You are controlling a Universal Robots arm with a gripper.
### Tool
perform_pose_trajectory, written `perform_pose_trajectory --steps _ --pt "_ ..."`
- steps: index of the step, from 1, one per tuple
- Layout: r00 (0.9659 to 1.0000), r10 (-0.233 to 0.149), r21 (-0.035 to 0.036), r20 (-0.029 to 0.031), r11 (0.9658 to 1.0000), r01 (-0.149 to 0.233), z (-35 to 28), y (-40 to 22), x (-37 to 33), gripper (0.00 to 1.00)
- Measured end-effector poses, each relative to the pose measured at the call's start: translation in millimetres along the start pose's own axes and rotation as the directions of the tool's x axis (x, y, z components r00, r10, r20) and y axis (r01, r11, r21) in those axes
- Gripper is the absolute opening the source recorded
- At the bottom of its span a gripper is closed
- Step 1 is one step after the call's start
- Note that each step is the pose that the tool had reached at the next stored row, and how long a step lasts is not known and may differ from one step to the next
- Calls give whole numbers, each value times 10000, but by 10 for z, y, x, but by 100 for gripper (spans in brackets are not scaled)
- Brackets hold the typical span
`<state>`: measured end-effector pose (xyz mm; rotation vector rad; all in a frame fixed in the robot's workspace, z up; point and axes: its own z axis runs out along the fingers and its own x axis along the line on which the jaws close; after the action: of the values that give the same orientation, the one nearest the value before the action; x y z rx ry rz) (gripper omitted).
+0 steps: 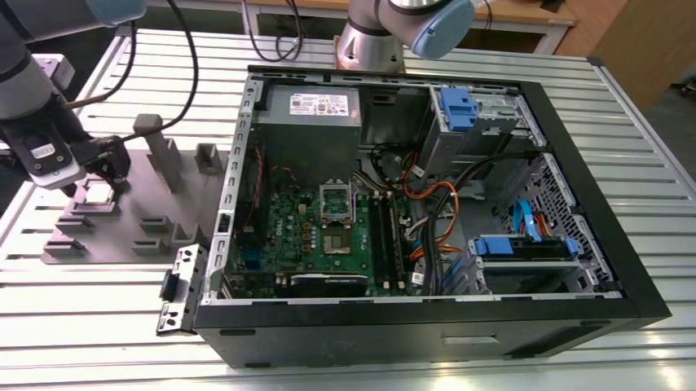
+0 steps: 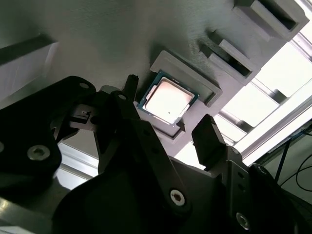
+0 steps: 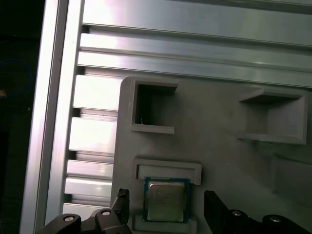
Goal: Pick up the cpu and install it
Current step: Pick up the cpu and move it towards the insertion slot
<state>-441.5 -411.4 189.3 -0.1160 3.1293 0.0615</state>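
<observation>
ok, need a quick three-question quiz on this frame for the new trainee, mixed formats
1. True or false: the cpu is lifted clear of the grey fixture plate.
2. The gripper is: A) shut on the cpu; B) open, one finger on either side of the cpu; C) shut on a cable.
3. Fill in: in the exterior view, the grey fixture plate lies on the exterior view's ___ of the computer case.

Key: 1 false, the cpu lies in its recess on the plate; 2 B; 3 left.
</observation>
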Motion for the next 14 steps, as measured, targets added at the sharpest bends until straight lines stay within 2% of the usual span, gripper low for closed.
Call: perform_pose_trajectory --steps 6,9,10,14 --pt "10000 2 -30 3 10000 -2 59 6 8 71" --pt "10000 4 -22 0 10000 -4 65 6 9 69" --pt "10000 4 -17 1 10000 -4 65 6 9 63" --pt "10000 28 -16 3 10000 -28 68 8 9 63"
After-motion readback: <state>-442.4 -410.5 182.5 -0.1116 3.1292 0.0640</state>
